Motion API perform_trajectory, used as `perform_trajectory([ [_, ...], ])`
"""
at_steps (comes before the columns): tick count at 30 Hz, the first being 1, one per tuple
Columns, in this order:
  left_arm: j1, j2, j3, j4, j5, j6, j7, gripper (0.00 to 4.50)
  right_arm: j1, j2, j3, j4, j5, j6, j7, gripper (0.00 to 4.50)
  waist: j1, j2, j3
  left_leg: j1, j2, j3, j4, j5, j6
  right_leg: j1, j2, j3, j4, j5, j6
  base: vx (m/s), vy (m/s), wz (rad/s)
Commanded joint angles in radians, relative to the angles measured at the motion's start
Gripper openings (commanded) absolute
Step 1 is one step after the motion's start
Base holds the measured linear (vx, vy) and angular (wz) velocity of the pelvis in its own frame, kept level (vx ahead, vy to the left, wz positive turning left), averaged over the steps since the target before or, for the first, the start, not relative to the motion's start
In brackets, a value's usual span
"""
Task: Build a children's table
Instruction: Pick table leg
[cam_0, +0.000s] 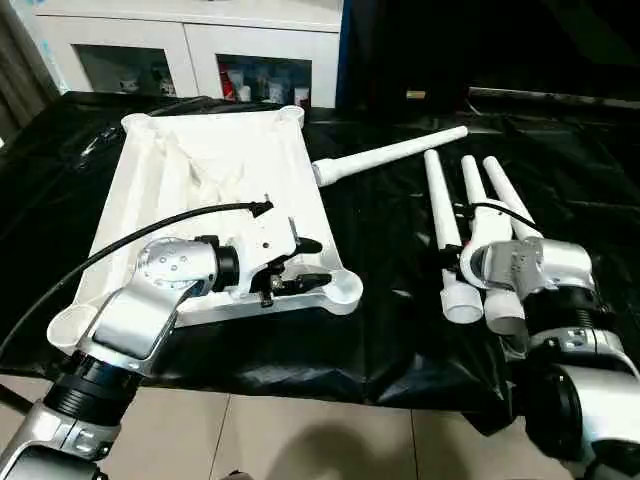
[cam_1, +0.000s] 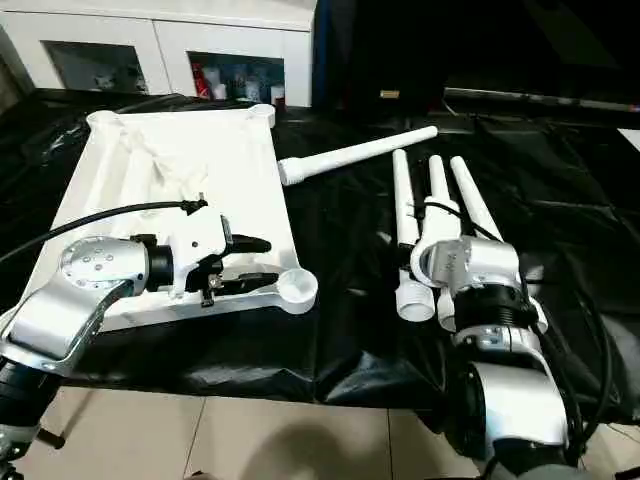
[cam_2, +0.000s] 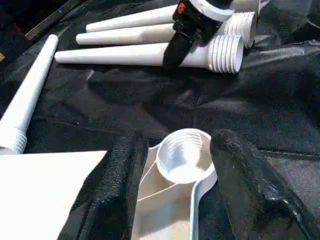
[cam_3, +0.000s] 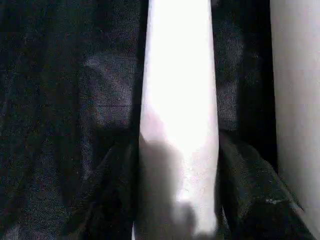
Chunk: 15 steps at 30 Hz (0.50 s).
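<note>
The white table top (cam_0: 190, 165) lies underside up on the left, round sockets at its corners. My left gripper (cam_0: 318, 265) reaches over its near right corner; in the left wrist view the fingers (cam_2: 120, 185) stand open on both sides of the rim just short of the corner socket (cam_2: 184, 156). Three tapered legs (cam_0: 440, 200) lie side by side on the right. My right gripper (cam_3: 177, 145) comes down on that row, and its fingers (cam_3: 240, 170) close against both sides of one leg (cam_3: 180, 75). A fourth leg (cam_0: 390, 155) lies apart, slanting away from the top's far right corner.
A black cloth (cam_0: 380, 330) covers the work surface, and its front edge drops to a tiled floor (cam_0: 300, 440). A white cabinet with glass doors (cam_0: 190, 50) stands behind. A black cable (cam_0: 150, 225) arcs over my left forearm.
</note>
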Motion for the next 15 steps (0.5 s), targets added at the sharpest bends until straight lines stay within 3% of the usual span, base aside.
perform_trajectory([
  [1,-0.021,-0.002,-0.011,0.002,0.007,-0.014,-0.006,2.44,0.046,0.020,-0.025,-0.071,0.022,0.043,-0.022,1.87,0.005,0.002,-0.076,0.013,0.021,-0.001,-0.051,0.017,-0.002,0.058,-0.052,0.050,-0.053,0.200,-0.242,0.000,0.000,0.00],
  [4,-0.024,-0.008,-0.008,0.008,0.009,-0.019,0.005,2.44,0.063,0.026,-0.023,-0.122,0.029,0.042,-0.017,1.86,0.005,0.002,-0.076,0.013,0.021,-0.002,-0.053,0.001,-0.010,0.059,-0.054,0.049,-0.055,0.192,-0.237,0.000,0.000,0.00],
  [5,-0.030,-0.023,0.001,0.023,0.012,-0.023,0.029,2.44,0.093,0.035,-0.009,-0.196,0.032,0.002,-0.003,1.86,0.006,0.015,-0.075,0.013,0.021,-0.004,-0.053,-0.007,-0.016,0.057,-0.054,0.049,-0.055,0.184,-0.235,0.000,0.000,0.00],
  [6,-0.031,-0.025,0.002,0.025,0.012,-0.023,0.033,2.44,0.098,0.036,-0.007,-0.207,0.033,-0.007,0.000,1.86,0.006,0.008,-0.074,0.014,0.023,-0.002,-0.052,-0.017,-0.020,0.057,-0.055,0.051,-0.058,0.184,-0.225,0.000,0.000,0.00],
  [12,-0.093,-0.145,0.099,0.143,-0.028,0.021,0.201,2.44,0.184,0.066,0.004,-0.414,0.064,-0.116,0.046,1.86,0.006,0.006,-0.075,0.012,0.021,-0.004,-0.053,-0.024,-0.018,0.061,-0.055,0.052,-0.061,0.184,-0.228,0.000,0.000,0.00],
  [15,-0.138,-0.212,0.157,0.193,-0.075,0.098,0.282,2.78,0.213,0.108,-0.031,-0.497,0.101,-0.168,0.041,1.86,0.007,0.003,-0.075,0.012,0.021,-0.003,-0.053,-0.018,-0.002,0.060,-0.057,0.052,-0.060,0.182,-0.232,0.000,0.000,0.00],
])
